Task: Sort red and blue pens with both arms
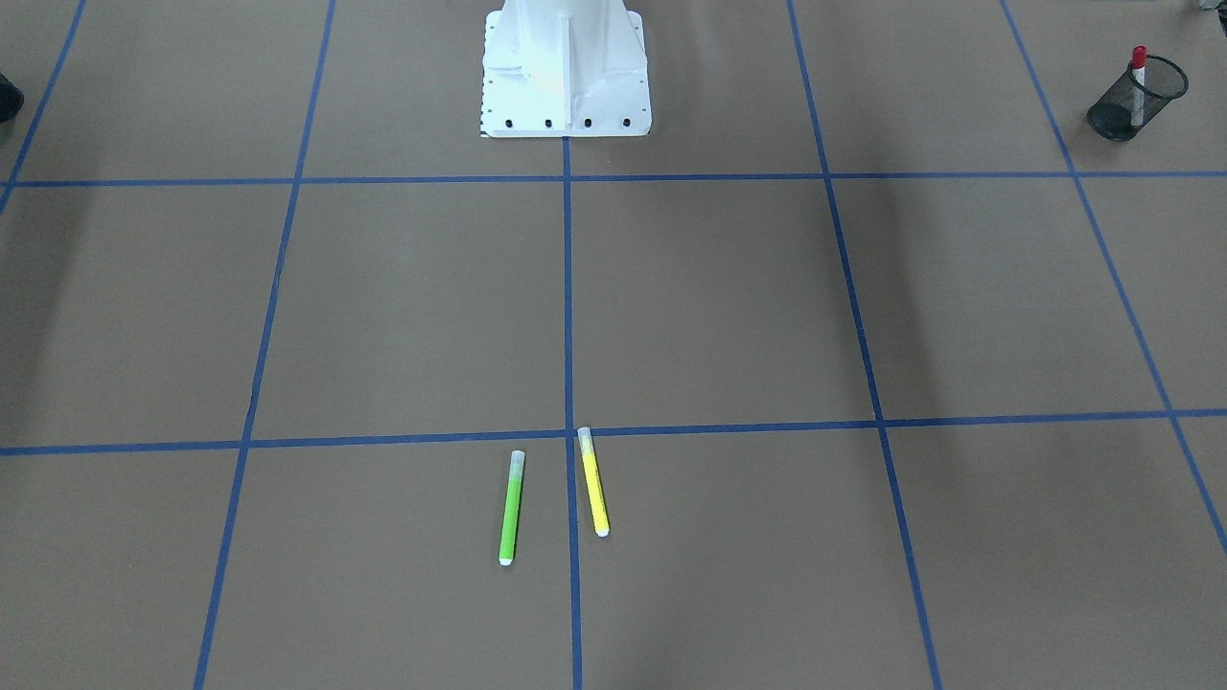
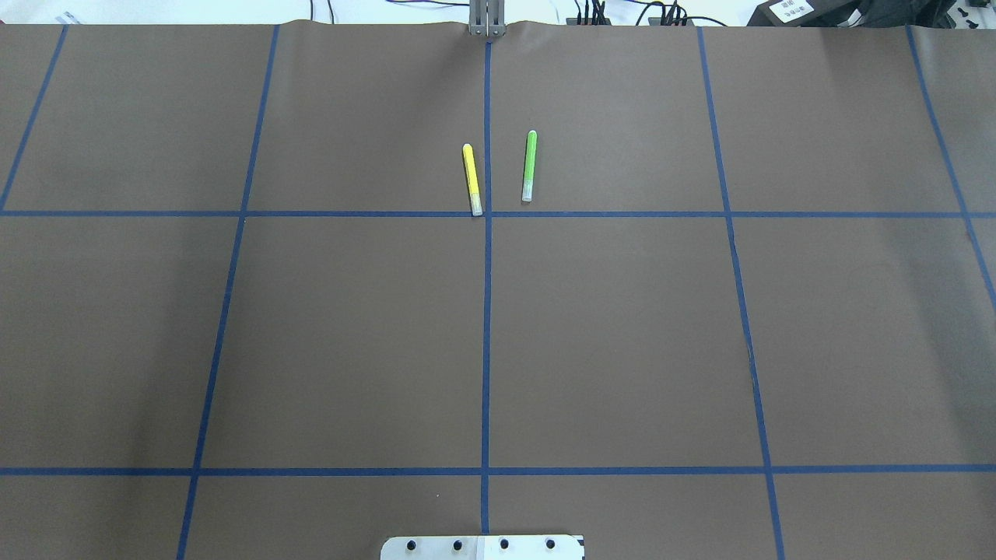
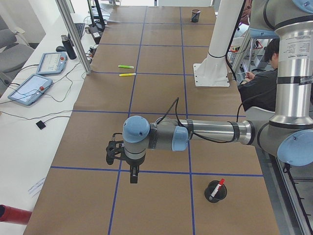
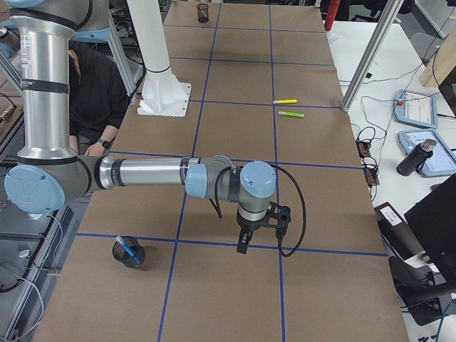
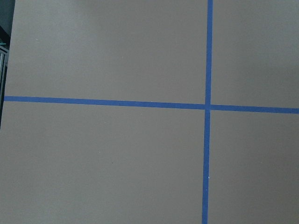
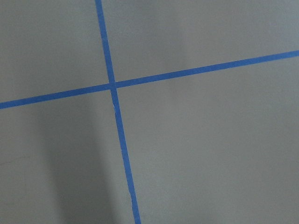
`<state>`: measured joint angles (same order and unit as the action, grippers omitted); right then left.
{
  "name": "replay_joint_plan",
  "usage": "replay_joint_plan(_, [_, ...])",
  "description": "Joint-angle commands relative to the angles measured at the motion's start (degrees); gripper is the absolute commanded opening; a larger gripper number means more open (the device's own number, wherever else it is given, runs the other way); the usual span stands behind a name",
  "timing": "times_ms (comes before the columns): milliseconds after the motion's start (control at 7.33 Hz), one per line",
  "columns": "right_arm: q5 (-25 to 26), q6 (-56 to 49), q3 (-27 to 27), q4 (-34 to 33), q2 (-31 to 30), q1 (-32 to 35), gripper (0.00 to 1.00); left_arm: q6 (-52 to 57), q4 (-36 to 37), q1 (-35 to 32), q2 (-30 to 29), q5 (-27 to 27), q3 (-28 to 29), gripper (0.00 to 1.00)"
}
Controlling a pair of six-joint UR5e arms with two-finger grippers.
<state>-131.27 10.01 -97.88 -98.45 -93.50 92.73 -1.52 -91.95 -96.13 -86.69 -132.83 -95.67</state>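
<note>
Sorting looks finished: the red pen (image 1: 1138, 72) stands in the left cup (image 1: 1112, 113) by the surface's (image 2: 622, 350) left robot-side corner, and the blue pen (image 4: 125, 247) stands in the right cup (image 4: 132, 259) by the right one. The left end effector (image 3: 133, 179) and right end effector (image 4: 241, 247) hang near those cups, and I cannot tell how wide either is. The next move probably calls only for drawing both back.

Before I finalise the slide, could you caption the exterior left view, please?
Left arm over the taped table; red pen in a black mesh cup; green marker and yellow marker lying beyond.
</note>
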Motion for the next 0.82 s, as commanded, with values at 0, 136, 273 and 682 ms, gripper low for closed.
replay_joint_plan(0, [-0.21, 0.27, -1.52, -3.83, -0.8, -0.09, 1.0, -0.06, 0.01, 0.07, 0.12, 0.03, -0.05, 1.0])
replay_joint_plan(136, [-0.21, -0.43, -3.53, -4.46, -3.15, -0.09, 1.0, 0.03, 0.01, 0.16, 0.12, 0.03, -0.05, 1.0])
replay_joint_plan(273, [-0.21, -0.52, -5.9, -4.47, -5.18, -0.09, 1.0, 0.03, 0.01, 0.16, 0.12, -0.06, -0.05, 1.0])
replay_joint_plan(682, [-0.04, -0.69, -5.84, -4.03, -5.37, -0.09, 1.0, 0.03, 0.01, 0.16, 0.12, -0.06, -0.05, 1.0])
